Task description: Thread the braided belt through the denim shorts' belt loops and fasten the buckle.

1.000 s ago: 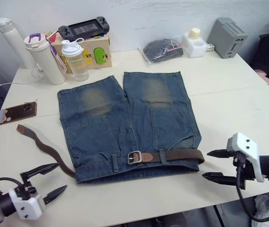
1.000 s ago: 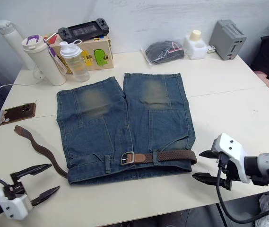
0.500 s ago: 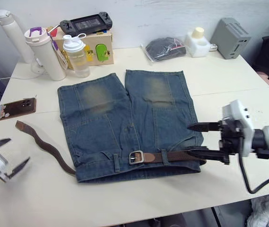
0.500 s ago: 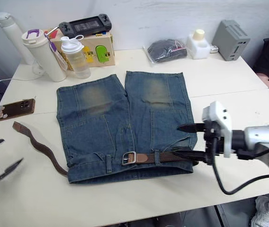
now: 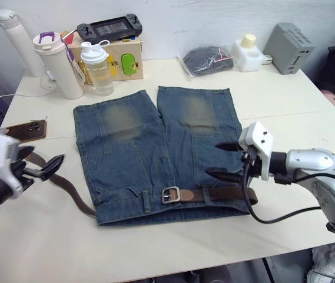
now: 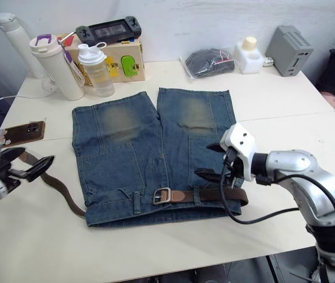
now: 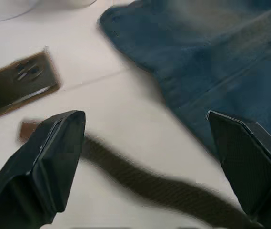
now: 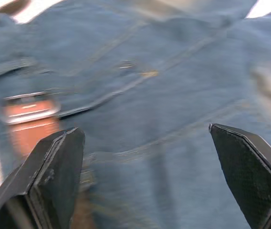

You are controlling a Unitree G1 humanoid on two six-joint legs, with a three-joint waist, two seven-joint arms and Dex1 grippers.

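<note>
Left eye view shows the faded blue denim shorts [image 5: 161, 153] lying flat on the cream tabletop [image 5: 285, 106], waistband toward the robot. The dark brown braided belt [image 5: 214, 193] runs along that waistband through narrow blue denim belt loops [image 5: 145, 201], and its small silver rectangular buckle [image 5: 168, 194] sits near the waistband's middle. The right gripper [image 5: 221, 160] hovers over the shorts' right leg, jaws spread wide and released, 1 fingertip just above the belt. The belt's free end trails off the shorts' left side across the tabletop, where the left gripper [image 5: 42, 160] hangs over it, jaws released and holding nothing. Beyond those left jaws lies a brown phone [image 5: 25, 128].
</note>
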